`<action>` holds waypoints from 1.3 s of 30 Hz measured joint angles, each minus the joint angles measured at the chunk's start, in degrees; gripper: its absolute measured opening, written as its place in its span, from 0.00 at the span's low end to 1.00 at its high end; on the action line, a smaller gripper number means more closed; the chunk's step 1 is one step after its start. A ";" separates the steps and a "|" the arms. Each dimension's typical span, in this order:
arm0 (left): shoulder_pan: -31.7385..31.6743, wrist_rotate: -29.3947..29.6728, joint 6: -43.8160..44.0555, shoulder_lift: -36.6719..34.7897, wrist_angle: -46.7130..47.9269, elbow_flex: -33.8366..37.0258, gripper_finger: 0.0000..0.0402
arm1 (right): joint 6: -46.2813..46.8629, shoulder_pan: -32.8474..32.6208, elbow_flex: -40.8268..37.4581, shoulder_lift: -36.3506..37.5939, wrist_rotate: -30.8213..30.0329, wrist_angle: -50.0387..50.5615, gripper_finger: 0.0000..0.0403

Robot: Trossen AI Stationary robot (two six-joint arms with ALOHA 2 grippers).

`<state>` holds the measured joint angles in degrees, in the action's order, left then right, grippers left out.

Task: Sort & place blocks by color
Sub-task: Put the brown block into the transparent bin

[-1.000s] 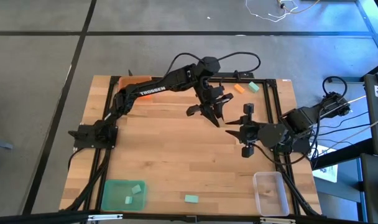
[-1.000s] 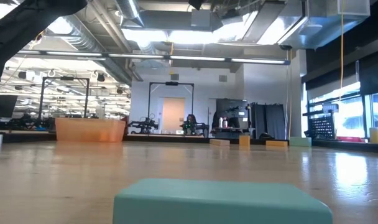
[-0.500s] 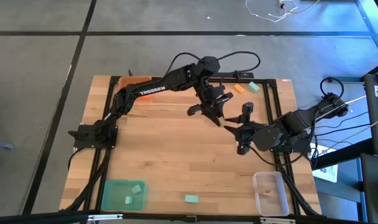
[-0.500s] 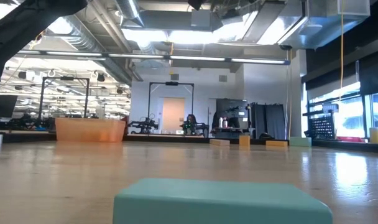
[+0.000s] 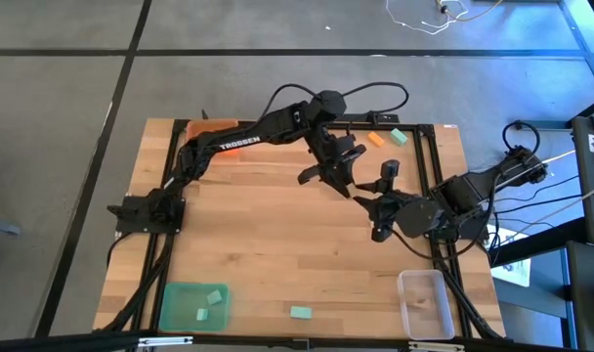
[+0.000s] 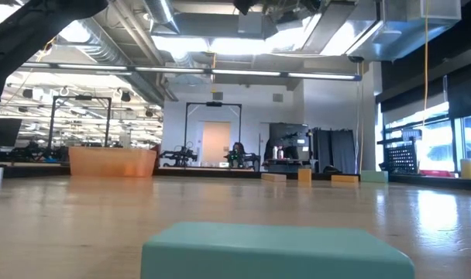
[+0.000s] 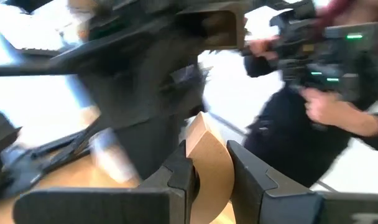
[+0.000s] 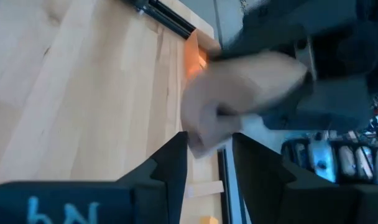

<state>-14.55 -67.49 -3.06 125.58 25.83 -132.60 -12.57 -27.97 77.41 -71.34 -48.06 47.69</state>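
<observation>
At the far left corner the orange tray is seen, half hidden under the left arm. Down at the near edge the green tray is parked, with two teal blocks lying flat in it, one slightly skewed and one nearer the edge. Just right of that tray a loose teal block is left on the bare table, long axis running side to side; in the low view that same block fills the foreground, long face turned to the camera. Over the middle of the table the left gripper is held up in the air, clenched on a pale wood block, which is pinched between both fingers with its long axis pointing straight out ahead of the gripper and one edge turned up. Right beside it the right gripper is aimed back at the left one. In the right wrist view a corner of the wood block is seen reaching in between the fingertips, but whether it's actually being squeezed there can't be told. At the far edge an orange block and another teal block are lying side by side, both slanted. The clear tray is set at the near right corner.
</observation>
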 joint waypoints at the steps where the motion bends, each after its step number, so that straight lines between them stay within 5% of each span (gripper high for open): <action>1: -0.02 1.08 0.85 0.01 -0.08 0.26 0.15 | 0.11 -0.02 0.00 -0.01 -0.14 -0.23 0.32; 12: 0.27 1.45 10.75 0.04 -12.81 2.28 0.15 | 3.04 -0.08 0.04 0.28 -1.17 0.10 0.32; 39: 1.53 8.12 19.49 0.16 -17.21 2.26 0.15 | 14.66 -0.06 0.13 0.25 -4.95 3.10 0.31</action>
<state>-13.02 -59.37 16.43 125.74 8.62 -130.34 2.09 -28.03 77.54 -71.09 -53.01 50.78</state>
